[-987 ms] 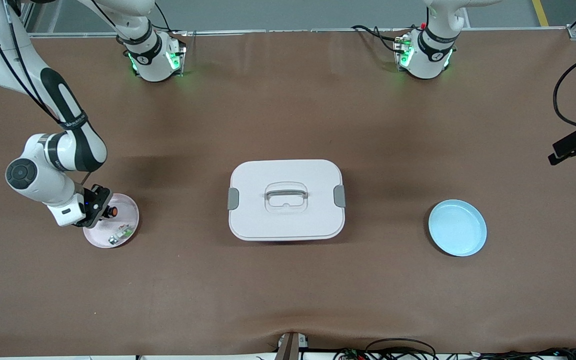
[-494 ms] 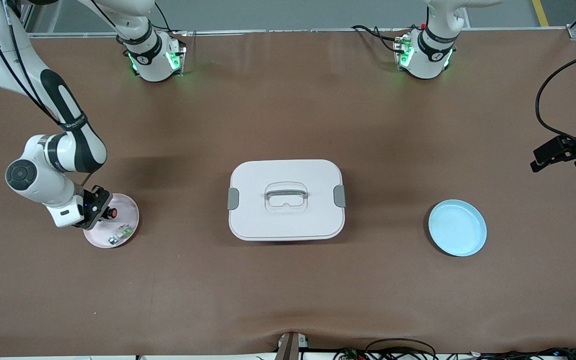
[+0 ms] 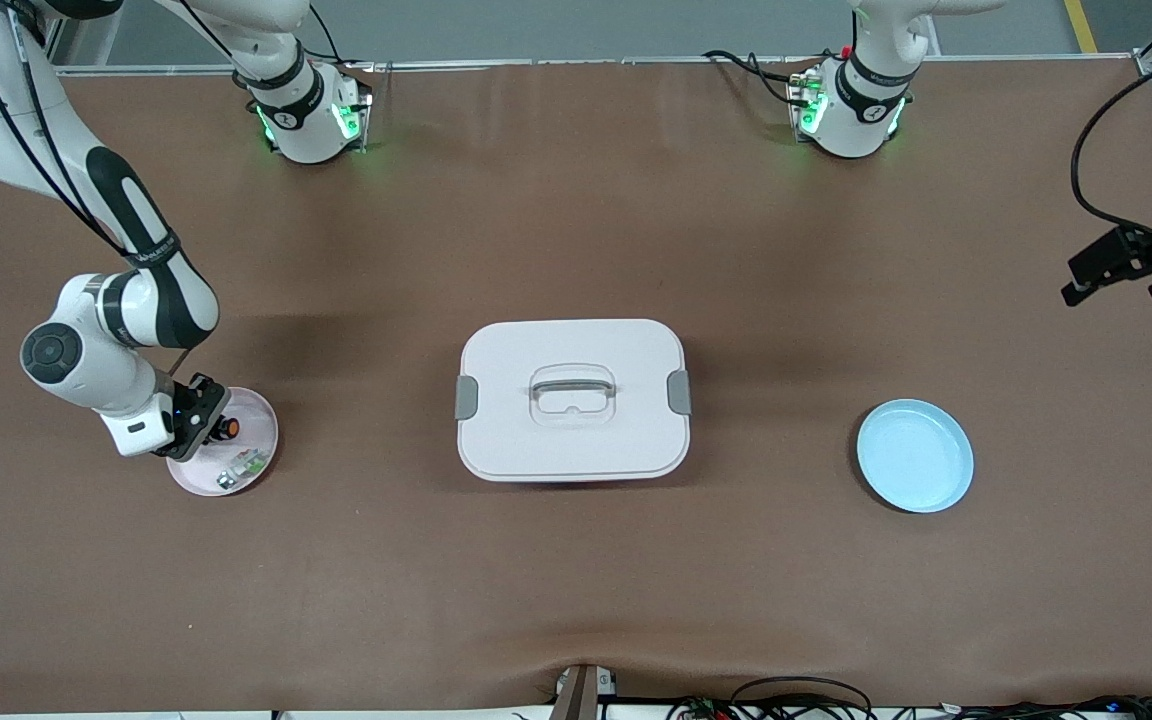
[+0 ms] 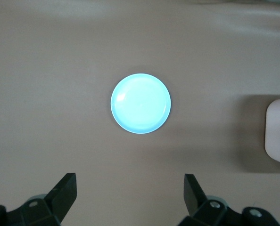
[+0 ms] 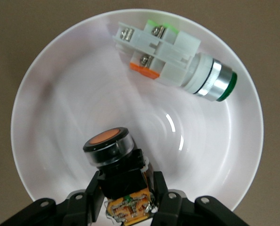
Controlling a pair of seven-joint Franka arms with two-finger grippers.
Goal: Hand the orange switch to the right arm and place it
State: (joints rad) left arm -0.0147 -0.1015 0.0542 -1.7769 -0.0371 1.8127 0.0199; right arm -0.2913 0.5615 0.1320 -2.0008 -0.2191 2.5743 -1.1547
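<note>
**A:** Where's the orange switch point(image 5: 115, 162)?

**B:** In my right gripper point(image 5: 126, 197), over the pink plate point(image 3: 258, 412) at the right arm's end of the surface. Jaws are closed on its black body, one finger each side.

**A:** Orientation?

**B:** In the right wrist view its long axis runs straight out from between the jaws, with the orange button end away from the wrist and the terminal end with copper contacts back between the fingers. I can't tell whether it's touching the plate or just above it.

**A:** Anything close to it?

**B:** The green-and-white part point(image 5: 170, 54) lies on its side on the same plate, apart from the switch and nearer the front camera.

**A:** Left side?

**B:** Left gripper point(image 4: 130, 195) hangs over the left arm's end of the surface, jaws wide open and empty. The blue plate point(image 4: 140, 103) is below it. The white lidded box point(image 3: 573, 398) sits between the two plates.

**A:** Looks?

**B:** Small black blocky housing, glossy black ring round a flat orange face. The right arm is the nearer one, well apart from the left, so I'd judge any handover calls for a long carry over the box.
</note>
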